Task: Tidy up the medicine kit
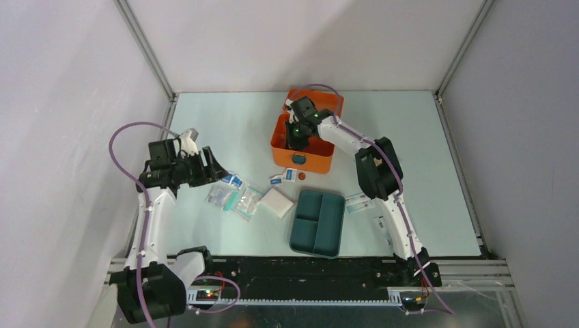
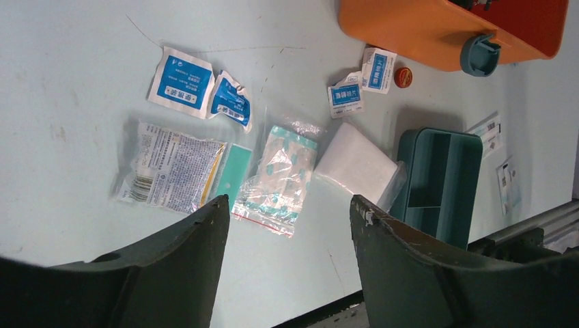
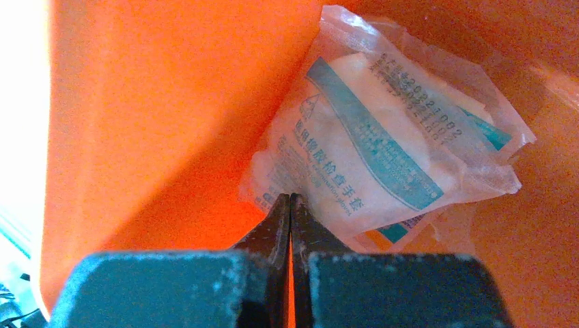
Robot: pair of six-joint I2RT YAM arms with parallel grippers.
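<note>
Your medicine kit (image 1: pixel 304 140) sits open at twelve o'clock on the counter (image 1: pixel 423 171), holding at least one clear glove packet (image 3: pixel 382 157); the right claw (image 3: pixel 290 205) is inside, pressed together and pinching nothing. Most remains: the loose packets (image 2: pixel 179 169) and teal tray (image 1: pixel 317 223) at six o'clock lie unpacked, below your spread, empty left claw (image 2: pixel 290 225).
</note>
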